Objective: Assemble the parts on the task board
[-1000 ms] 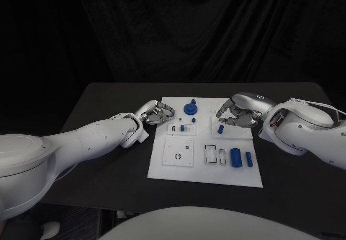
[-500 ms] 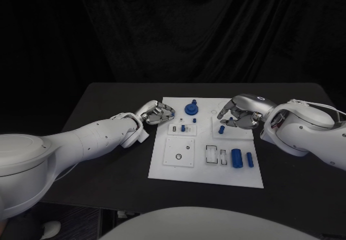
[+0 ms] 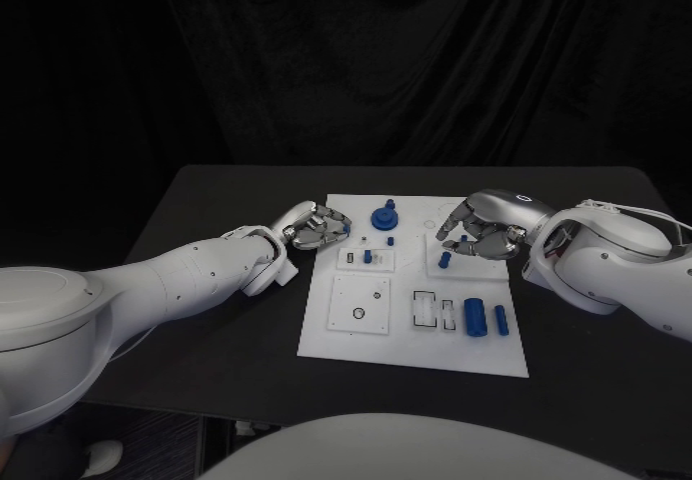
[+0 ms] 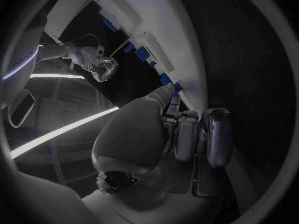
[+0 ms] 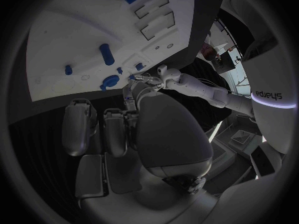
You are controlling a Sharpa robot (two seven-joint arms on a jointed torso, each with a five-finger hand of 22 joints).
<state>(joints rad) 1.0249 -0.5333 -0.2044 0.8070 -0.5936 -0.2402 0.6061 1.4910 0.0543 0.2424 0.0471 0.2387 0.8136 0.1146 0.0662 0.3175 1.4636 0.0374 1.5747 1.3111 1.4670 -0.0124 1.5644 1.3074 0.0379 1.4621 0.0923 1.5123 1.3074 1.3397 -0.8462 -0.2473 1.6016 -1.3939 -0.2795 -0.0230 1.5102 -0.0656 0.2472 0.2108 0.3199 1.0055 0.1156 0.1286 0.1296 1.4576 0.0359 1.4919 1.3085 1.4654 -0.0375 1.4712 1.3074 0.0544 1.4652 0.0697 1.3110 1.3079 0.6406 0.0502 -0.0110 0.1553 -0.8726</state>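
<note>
Head view, near to far: two blue pegs (image 3: 485,318) lie side by side on the near right part of the white board (image 3: 346,340), beside empty slots. Further back a short peg stands in a small block (image 3: 366,257), another (image 3: 444,259) stands just under the right hand (image 3: 482,229), and a larger blue knob (image 3: 384,215) stands near the far edge. That makes two lying pegs, two standing pegs and one knob; smaller blue bits I cannot count surely.

The right hand hovers over its peg with fingers curled in; whether they touch it I cannot tell. The left hand (image 3: 312,225) sits at the board's far left edge, fingers curled together, apparently holding a small blue piece.

To do this step well, I judge the right hand should pinch the standing peg low and keep it upright, while the left steadies the board's edge.
</note>
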